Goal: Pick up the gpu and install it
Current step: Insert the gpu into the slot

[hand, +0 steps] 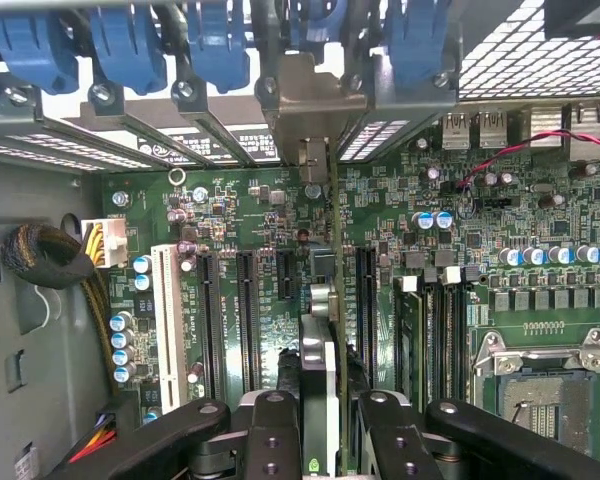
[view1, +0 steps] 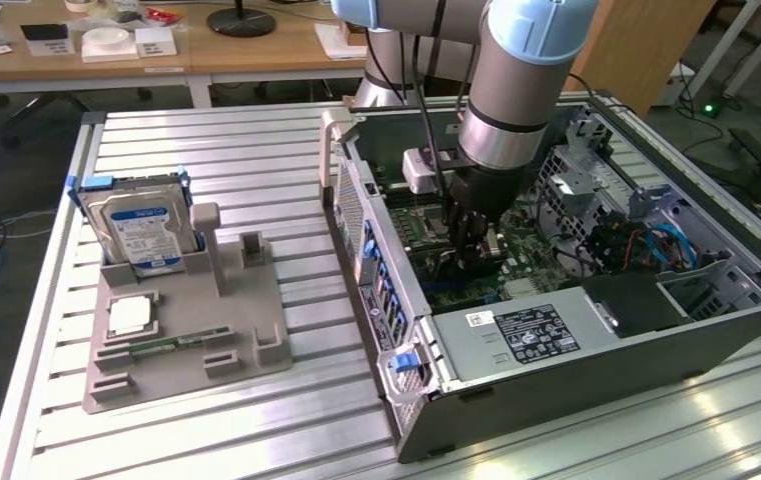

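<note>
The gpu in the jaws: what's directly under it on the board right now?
The gpu stands edge-on, gripped, over the motherboard, in line with the dark expansion slots. Its own body and the gripper cover the slot beneath, so seating cannot be judged.

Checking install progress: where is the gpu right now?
The gpu stands on edge between the gripper fingers, down over the motherboard's expansion slots inside the open computer case, at the exterior view's right.

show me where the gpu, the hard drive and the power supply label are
gpu (hand: 320,400), wrist view, its edge between the gripper fingers.
hard drive (view1: 140,228), exterior view, blue label.
power supply label (view1: 535,333), exterior view, label centre.
</note>
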{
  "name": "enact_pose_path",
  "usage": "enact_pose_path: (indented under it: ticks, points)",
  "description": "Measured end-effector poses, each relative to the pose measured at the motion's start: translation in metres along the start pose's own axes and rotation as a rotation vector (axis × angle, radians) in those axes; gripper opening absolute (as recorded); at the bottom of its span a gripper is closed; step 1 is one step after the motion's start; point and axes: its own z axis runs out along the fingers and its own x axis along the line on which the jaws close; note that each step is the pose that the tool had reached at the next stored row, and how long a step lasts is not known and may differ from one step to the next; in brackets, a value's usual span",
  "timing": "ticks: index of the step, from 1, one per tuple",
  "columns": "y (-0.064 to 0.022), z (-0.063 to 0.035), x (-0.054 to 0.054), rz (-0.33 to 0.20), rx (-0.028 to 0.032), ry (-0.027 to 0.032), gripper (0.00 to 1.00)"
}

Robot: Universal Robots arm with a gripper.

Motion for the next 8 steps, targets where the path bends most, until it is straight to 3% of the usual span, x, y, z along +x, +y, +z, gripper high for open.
enact_pose_path:
  ticks: [8]
  points:
    - [-0.0016,0.0003,-0.0001,0.0,-0.0001,0.0,0.27]
